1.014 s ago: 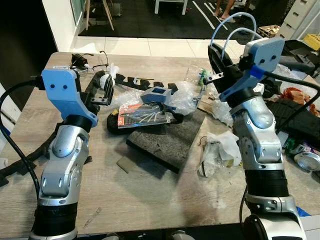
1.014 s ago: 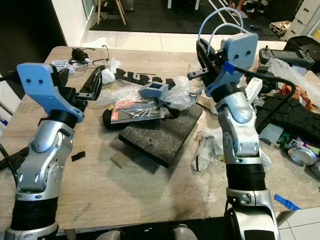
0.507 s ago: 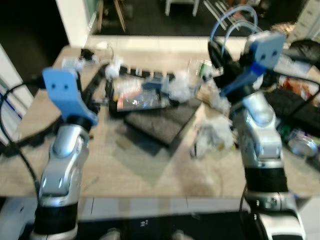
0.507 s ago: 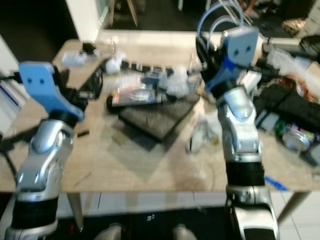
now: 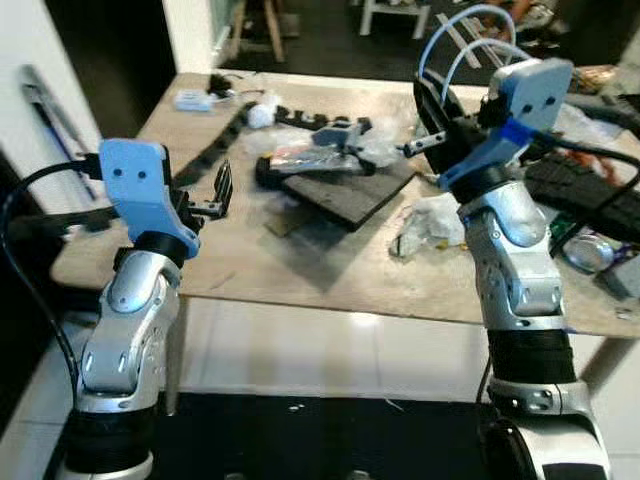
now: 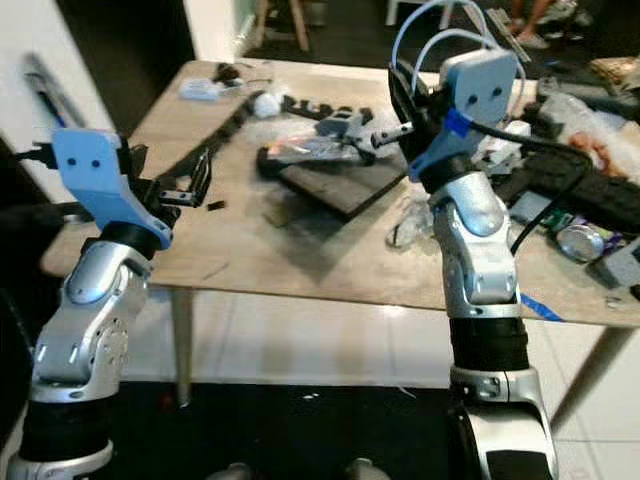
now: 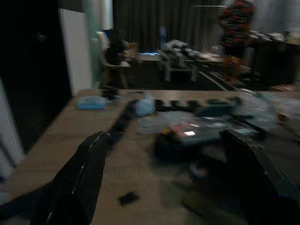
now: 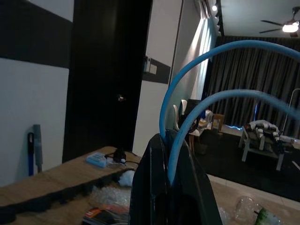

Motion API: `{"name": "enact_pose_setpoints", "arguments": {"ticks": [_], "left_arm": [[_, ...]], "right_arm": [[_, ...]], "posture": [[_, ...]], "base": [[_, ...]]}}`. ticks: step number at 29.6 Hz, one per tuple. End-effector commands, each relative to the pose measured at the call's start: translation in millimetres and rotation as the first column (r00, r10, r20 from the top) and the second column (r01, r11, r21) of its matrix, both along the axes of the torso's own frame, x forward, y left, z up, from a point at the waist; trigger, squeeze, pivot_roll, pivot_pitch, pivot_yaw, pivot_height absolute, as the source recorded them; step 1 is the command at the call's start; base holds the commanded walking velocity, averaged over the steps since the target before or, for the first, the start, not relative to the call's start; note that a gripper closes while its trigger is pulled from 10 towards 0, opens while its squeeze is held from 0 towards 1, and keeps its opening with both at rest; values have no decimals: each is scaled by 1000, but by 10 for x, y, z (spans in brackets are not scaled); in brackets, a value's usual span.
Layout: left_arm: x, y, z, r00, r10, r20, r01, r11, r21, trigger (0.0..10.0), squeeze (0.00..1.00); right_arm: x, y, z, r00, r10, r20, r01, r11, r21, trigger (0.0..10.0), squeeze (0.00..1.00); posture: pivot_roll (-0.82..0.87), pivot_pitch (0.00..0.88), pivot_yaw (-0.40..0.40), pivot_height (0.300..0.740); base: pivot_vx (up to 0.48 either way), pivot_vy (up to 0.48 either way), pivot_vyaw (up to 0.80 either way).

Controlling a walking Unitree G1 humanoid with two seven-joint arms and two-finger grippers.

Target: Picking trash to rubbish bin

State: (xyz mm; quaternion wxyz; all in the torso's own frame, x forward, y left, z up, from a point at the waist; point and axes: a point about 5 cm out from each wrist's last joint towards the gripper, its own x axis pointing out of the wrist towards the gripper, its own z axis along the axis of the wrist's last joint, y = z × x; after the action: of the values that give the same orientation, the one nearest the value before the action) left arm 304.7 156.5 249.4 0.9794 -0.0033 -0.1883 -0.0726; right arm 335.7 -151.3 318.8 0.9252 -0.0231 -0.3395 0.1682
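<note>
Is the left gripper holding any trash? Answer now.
No. In the left wrist view the left gripper has its jaws spread wide with just table between them.

You have bare wood along the table's (image 5: 300, 280) near edge; beyond it the dark foam slab (image 5: 350, 190), crumpled plastic (image 5: 430, 222) and black cables (image 5: 590, 190) crowd the top.

1 table (image 5: 300, 270), 1 dark foam slab (image 5: 350, 192), 1 tin can (image 5: 588, 250)
</note>
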Motion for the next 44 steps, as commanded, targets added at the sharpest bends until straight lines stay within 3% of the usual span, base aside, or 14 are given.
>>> {"name": "enact_pose_setpoints", "arguments": {"ticks": [1,14,22,44], "left_arm": [[-2,-26,-50,1000,-11,-27,12,999,29,10000,0],[12,-97,-78,997,-48,-62,52,997,61,10000,0],[15,-128,-82,996,-56,-68,61,995,75,10000,0],[46,35,-96,997,61,-49,-58,997,52,10000,0]], "right_arm": [[-11,-23,24,1000,-2,8,2,1000,15,10000,0],[-1,-45,-15,1000,2,-10,-2,999,39,10000,0],[1,-43,-29,1000,4,-16,-4,999,44,10000,0],[-15,-5,33,1000,16,16,-17,999,41,10000,0]], "posture": [[21,163,-51,740],[25,162,-39,740],[27,161,-37,740],[17,143,-44,740]], "base": [[0,0,0],[0,0,0],[0,-467,0],[0,0,0]]}}
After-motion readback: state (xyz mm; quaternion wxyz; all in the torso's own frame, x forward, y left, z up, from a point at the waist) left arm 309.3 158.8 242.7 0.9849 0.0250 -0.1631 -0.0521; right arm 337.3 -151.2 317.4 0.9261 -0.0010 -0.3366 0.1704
